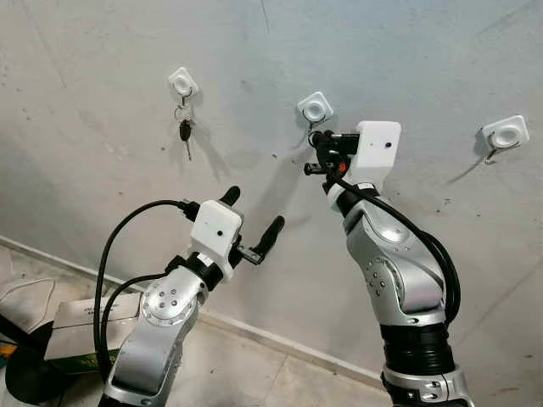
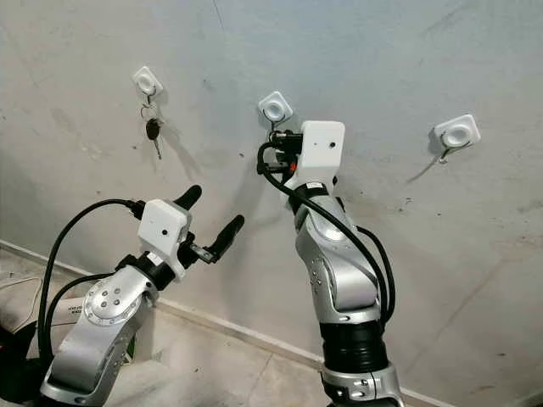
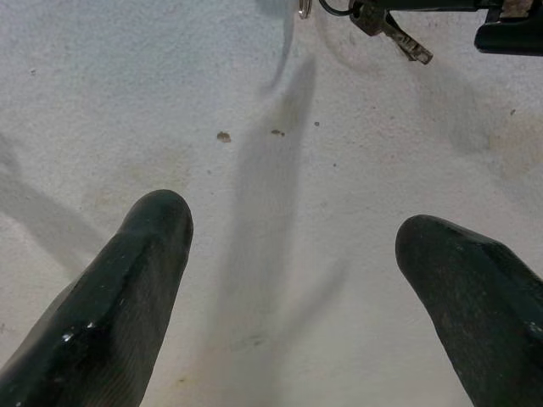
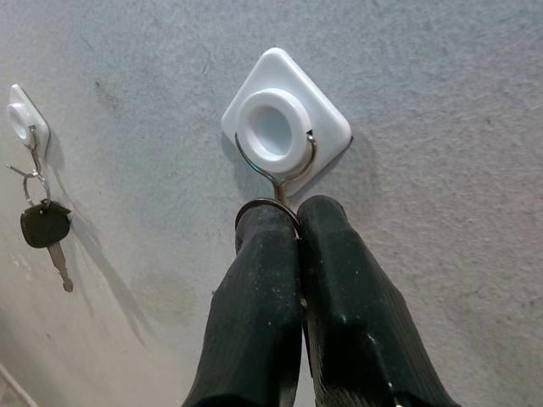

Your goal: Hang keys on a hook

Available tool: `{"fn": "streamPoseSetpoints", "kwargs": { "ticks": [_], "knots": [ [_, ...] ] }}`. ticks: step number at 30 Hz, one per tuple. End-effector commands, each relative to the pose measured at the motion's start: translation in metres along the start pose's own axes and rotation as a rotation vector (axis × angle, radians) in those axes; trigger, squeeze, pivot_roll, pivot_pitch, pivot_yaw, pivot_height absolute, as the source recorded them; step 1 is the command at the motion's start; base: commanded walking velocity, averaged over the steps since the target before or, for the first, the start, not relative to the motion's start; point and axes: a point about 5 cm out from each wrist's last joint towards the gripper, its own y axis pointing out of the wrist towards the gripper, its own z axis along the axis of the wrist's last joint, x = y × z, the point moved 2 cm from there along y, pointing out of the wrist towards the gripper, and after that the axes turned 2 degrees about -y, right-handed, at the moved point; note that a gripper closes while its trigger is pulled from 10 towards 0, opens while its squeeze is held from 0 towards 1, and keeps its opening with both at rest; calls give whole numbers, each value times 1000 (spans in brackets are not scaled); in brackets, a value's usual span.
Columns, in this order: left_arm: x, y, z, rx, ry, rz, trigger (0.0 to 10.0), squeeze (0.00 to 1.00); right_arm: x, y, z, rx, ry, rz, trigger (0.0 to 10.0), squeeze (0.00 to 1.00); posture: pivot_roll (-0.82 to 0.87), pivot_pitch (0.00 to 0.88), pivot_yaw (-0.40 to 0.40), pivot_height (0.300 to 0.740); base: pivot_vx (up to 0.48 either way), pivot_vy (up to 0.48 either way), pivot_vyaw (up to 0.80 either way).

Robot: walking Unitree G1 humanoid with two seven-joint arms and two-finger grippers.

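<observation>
Three white hooks are stuck on the grey wall. The left hook carries a black-headed key. My right gripper is raised to the middle hook, its fingers shut on a metal key ring. In the right wrist view the ring sits at the hook's wire, just below the white pad; whether it is threaded on I cannot tell. The keys dangle under that gripper. My left gripper is open and empty, lower and to the left, facing bare wall.
The right hook has nothing on it. A cardboard box and a black base stand on the floor at the lower left, by the skirting. Black cables loop off both arms.
</observation>
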Motion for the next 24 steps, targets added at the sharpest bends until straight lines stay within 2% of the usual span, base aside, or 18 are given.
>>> {"fn": "streamPoseSetpoints", "kwargs": {
  "ticks": [1, 15, 24],
  "knots": [
    [-2, 2, 3, 11, 15, 9, 10000, 0, -2, 3, 5, 5, 0, -3, 10000, 0, 78, 0, 21, 740, 0, 0, 0],
    [0, 3, 2, 14, 13, 10, 10000, 0, 2, 9, 6, -6, 3, -47, 10000, 0, 75, 0, 15, 740, 0, 0, 0],
    [0, 2, 1, 14, 11, 11, 10000, 0, 1, 7, 11, 18, 67, -14, 10000, 0, 71, 0, 11, 740, 0, 0, 0]
  ]
}}
